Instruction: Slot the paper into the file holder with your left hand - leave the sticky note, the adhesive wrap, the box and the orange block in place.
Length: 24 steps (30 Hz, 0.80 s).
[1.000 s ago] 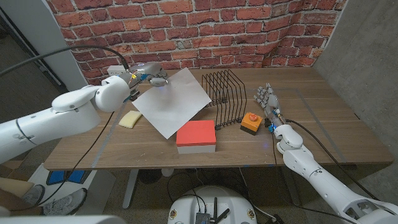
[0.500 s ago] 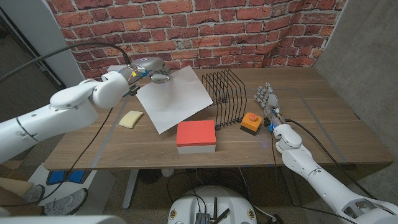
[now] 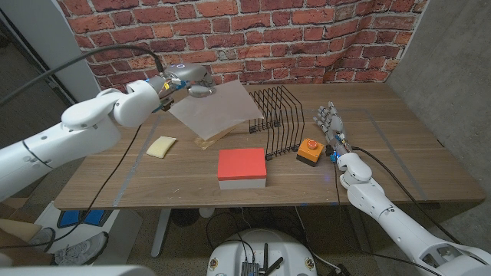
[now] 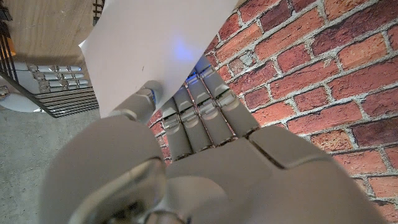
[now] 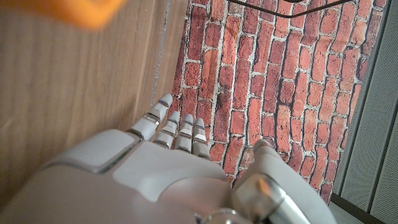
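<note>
My left hand pinches a corner of the white paper and holds it in the air, left of the black wire file holder. The sheet slopes down toward the table, its right edge close to the holder's wires. In the left wrist view the fingers press on the paper, with the holder's wires beyond. My right hand is held above the table, fingers straight and apart, holding nothing, just right of the orange block.
A red-topped box sits in front of the holder. A yellow sticky note lies to the left. A tan strip shows under the paper's low edge. The brick wall runs behind the table.
My left hand has lifted the paper and carried it back toward the wall. The sheet now lies flatter in the air, and the tan strip under it has come into sight.
</note>
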Motion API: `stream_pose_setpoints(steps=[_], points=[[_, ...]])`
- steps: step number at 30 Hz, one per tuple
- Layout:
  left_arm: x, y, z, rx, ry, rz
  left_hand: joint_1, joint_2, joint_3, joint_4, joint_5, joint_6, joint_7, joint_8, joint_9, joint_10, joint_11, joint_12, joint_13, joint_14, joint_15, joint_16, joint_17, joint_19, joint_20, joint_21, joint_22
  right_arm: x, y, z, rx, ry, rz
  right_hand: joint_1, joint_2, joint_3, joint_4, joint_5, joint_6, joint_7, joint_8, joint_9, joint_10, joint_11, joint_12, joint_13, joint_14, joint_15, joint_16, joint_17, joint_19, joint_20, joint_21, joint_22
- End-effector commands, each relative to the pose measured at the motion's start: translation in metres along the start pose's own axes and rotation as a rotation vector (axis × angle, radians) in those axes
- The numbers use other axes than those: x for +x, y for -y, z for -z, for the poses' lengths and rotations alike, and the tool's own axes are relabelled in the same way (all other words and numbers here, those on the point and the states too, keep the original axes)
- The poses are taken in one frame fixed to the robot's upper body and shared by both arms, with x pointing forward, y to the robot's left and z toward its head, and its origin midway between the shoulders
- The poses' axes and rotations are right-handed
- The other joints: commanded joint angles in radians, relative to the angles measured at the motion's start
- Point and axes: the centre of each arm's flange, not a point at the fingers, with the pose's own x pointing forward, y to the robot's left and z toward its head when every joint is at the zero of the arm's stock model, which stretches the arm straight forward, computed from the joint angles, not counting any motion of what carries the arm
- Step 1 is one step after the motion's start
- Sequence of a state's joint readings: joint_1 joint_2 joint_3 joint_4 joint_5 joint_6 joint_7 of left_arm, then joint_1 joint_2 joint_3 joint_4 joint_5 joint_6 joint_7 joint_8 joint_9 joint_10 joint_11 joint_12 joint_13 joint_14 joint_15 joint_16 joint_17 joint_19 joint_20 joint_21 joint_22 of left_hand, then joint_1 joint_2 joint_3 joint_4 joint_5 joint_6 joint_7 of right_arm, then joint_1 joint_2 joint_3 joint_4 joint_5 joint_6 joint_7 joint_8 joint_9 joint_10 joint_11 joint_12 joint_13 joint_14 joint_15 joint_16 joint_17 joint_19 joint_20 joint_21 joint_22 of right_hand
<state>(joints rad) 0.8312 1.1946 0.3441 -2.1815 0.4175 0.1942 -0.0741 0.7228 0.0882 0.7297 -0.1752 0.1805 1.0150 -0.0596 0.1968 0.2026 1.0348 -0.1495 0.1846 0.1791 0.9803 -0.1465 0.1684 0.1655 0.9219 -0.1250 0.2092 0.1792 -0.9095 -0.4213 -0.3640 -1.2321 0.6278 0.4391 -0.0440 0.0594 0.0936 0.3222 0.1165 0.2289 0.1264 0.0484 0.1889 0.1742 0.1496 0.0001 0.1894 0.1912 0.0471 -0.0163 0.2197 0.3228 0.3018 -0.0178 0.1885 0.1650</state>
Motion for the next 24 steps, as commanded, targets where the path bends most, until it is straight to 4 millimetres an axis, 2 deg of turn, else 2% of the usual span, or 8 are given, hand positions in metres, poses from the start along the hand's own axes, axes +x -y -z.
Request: stream_pose_setpoints(steps=[1, 24], points=[[0.003, -0.008, -0.002, 0.025, 0.055, -0.012, 0.006, -0.001, -0.002, -0.003, -0.002, 0.004, -0.005, 0.009, 0.002, -0.002, -0.009, 0.002, 0.005, -0.008, -0.077, 0.004, 0.001, -0.005, -0.048, 0.0, 0.004, 0.001, 0.001, 0.001, 0.004, -0.002, 0.002, -0.009, 0.028, 0.003, -0.003, -0.003, 0.008, -0.003, 0.003, 0.003, 0.012, 0.001, 0.006, -0.001, 0.004, 0.003, 0.004, 0.002, 0.001, 0.002, 0.001, 0.004], [0.018, -0.032, 0.004, 0.07, 0.152, -0.023, 0.01, 0.0, -0.006, -0.005, -0.004, 0.006, -0.007, 0.01, 0.001, 0.006, -0.012, 0.005, 0.004, -0.021, -0.081, 0.004, 0.002, -0.018, -0.05, 0.001, 0.005, -0.001, 0.001, 0.002, 0.006, -0.006, 0.011, -0.008, 0.029, 0.004, -0.004, -0.004, 0.009, -0.002, 0.002, 0.003, 0.012, 0.001, 0.005, 0.0, 0.004, 0.006, 0.006, 0.002, 0.002, 0.003, 0.001, 0.004]])
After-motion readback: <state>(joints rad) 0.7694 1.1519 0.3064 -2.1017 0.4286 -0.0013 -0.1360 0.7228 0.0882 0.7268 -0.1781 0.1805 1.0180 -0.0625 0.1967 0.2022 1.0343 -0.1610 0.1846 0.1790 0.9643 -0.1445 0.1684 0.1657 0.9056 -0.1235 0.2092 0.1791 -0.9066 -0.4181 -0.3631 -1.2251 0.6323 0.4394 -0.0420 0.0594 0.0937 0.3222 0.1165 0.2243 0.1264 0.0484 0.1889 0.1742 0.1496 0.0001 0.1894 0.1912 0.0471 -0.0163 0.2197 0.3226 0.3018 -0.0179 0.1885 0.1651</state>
